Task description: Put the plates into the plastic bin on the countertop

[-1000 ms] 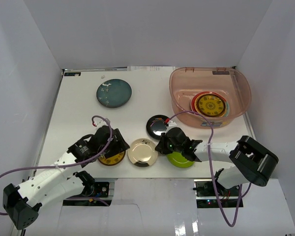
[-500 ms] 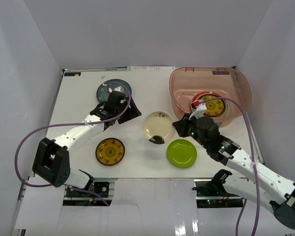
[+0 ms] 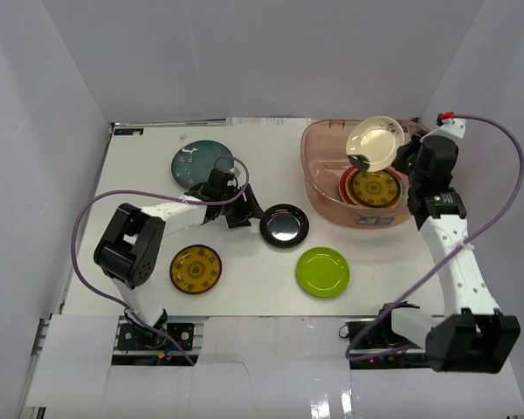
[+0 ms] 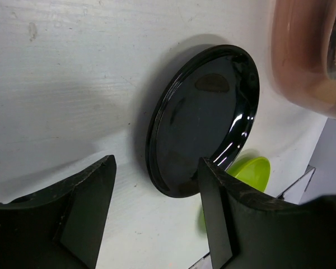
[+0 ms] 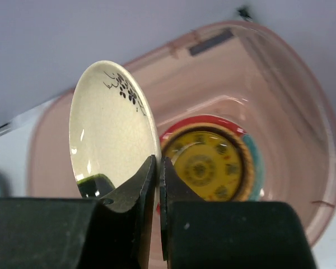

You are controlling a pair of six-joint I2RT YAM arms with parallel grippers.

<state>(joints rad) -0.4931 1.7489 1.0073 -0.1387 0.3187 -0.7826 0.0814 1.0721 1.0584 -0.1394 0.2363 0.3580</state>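
Note:
My right gripper (image 5: 158, 168) is shut on the rim of a cream plate (image 5: 109, 126) and holds it tilted above the plastic bin (image 3: 428, 166); the plate also shows in the top view (image 3: 374, 144). A stack topped by a yellow-brown patterned plate (image 3: 373, 187) lies in the bin, also seen in the right wrist view (image 5: 204, 166). My left gripper (image 4: 157, 221) is open, low over the white countertop (image 3: 244, 175), just left of the glossy black plate (image 4: 204, 115), which shows in the top view (image 3: 284, 226) too.
A teal plate (image 3: 199, 162) lies at the back left, a yellow-brown plate (image 3: 196, 269) at the front left, a lime green plate (image 3: 322, 271) at the front middle. White walls enclose the table.
My right arm carried the cream plate from the table's middle up over the bin. My left gripper moved right toward the now uncovered black plate.

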